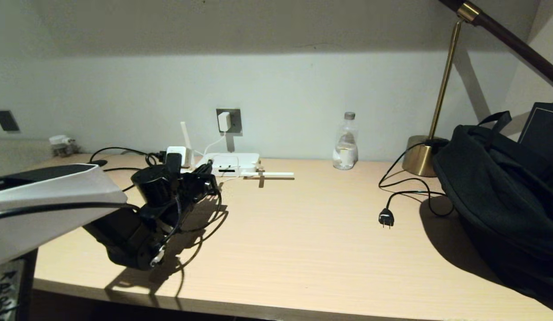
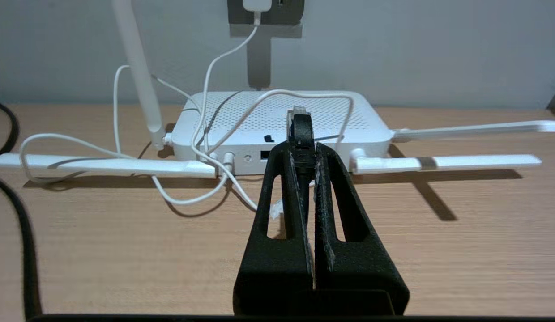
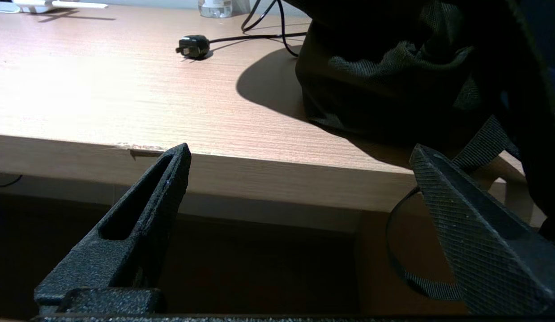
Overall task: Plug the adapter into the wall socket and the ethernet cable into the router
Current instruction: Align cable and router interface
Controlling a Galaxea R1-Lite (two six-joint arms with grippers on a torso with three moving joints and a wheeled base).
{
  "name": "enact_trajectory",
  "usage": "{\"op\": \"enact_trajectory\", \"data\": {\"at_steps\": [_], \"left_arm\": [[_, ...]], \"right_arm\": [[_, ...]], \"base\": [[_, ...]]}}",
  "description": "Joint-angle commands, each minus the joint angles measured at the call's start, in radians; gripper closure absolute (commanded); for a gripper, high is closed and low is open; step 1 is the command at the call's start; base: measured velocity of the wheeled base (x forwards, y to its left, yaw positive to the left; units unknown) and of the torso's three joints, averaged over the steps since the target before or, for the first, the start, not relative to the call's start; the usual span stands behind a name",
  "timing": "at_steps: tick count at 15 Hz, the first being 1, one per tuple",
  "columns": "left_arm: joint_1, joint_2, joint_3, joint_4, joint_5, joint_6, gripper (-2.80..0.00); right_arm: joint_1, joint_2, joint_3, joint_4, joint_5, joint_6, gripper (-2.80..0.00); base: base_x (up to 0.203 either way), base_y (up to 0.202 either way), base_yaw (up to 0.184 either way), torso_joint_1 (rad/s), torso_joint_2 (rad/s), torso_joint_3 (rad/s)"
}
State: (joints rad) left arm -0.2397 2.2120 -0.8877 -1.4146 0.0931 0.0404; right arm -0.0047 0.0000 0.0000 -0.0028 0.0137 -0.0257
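One router shows four antennas; one adapter.

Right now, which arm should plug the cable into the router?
Left. The left gripper already clamps the black ethernet cable facing the flat white router; the right gripper hangs open below the desk edge.

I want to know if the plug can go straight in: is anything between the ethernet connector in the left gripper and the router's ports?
The left gripper holds the black ethernet cable's clear clip connector just before the flat white plastic router's port edge. The thin white adapter cord loops beside that edge; no solid thing blocks the way.
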Motion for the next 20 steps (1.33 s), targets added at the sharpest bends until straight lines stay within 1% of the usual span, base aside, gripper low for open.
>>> {"op": "enact_trajectory", "data": {"at_steps": [1, 4, 7, 11, 13, 20], "left_arm": [[0.023, 0.009, -0.051, 0.027, -0.031, 0.0, 0.0], [0.028, -0.001, -0.133, 0.145, -0.106, -0.009, 0.0], [0.026, 0.008, -0.191, 0.234, -0.145, -0.013, 0.0], [0.025, 0.041, -0.191, 0.241, -0.132, -0.011, 0.0], [0.02, 0.055, -0.191, 0.241, -0.115, -0.011, 0.0], [0.005, 0.105, -0.199, 0.242, -0.105, -0.011, 0.0]], "right_arm": [[0.0, 0.001, 0.0, 0.0, 0.0, 0.0, -2.8], [0.0, 0.0, 0.0, 0.0, 0.0, -0.002, -2.8], [0.0, 0.0, 0.0, 0.0, 0.0, -0.002, -2.8], [0.0, 0.0, 0.0, 0.0, 0.0, -0.002, -2.8], [0.0, 0.0, 0.0, 0.0, 0.0, -0.002, -2.8], [0.0, 0.0, 0.0, 0.0, 0.0, 0.0, -2.8]], "base": [[0.0, 0.0, 0.0, -0.002, 0.03, 0.018], [0.0, 0.0, 0.0, 0.0, 0.0, 0.0], [0.0, 0.0, 0.0, 0.0, 0.0, 0.0], [0.0, 0.0, 0.0, 0.0, 0.0, 0.0], [0.0, 0.0, 0.0, 0.0, 0.0, 0.0], [0.0, 0.0, 0.0, 0.0, 0.0, 0.0]]}}
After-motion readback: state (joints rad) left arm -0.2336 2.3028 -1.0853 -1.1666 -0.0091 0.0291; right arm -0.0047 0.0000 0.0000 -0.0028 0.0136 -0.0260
